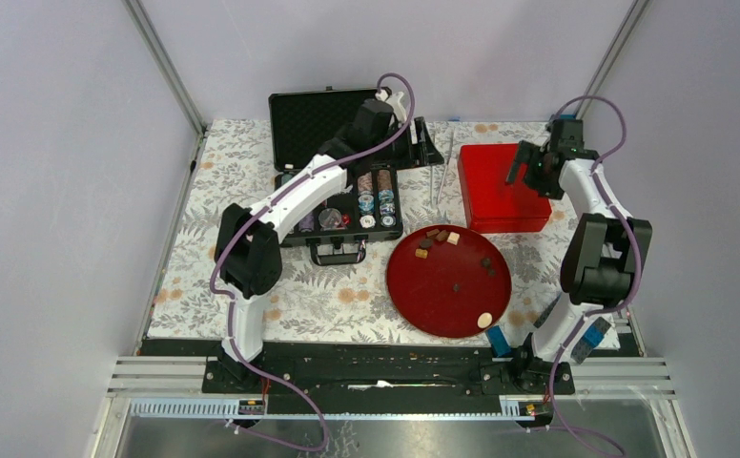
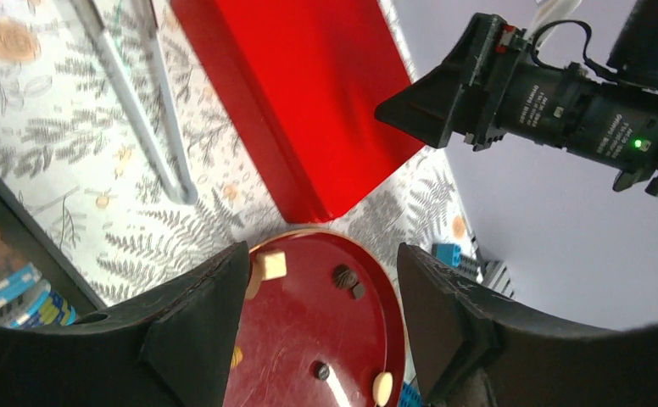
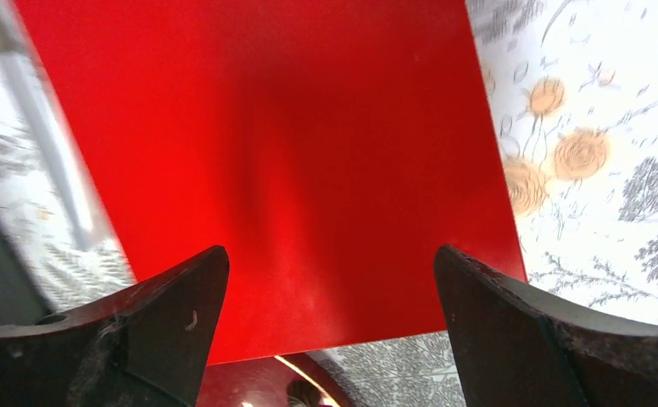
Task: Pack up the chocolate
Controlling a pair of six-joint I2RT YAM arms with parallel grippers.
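Seen from above, the chocolate (image 1: 440, 236) lies scattered on the red plate (image 1: 404, 296) at mid-tabletop, mostly bunched at its far rim. It sits nearward of both the left tool (image 1: 406, 132), over the chip case (image 1: 309, 114), and the right tool (image 1: 522, 170), over the closed red box (image 1: 495, 196), and neither looks clearly closer. The left wrist view shows that tool's jaws partly spread and empty, framing the plate and a tan cube below them. The right wrist view shows wide, empty jaws above the box lid, with the plate's rim at the bottom edge.
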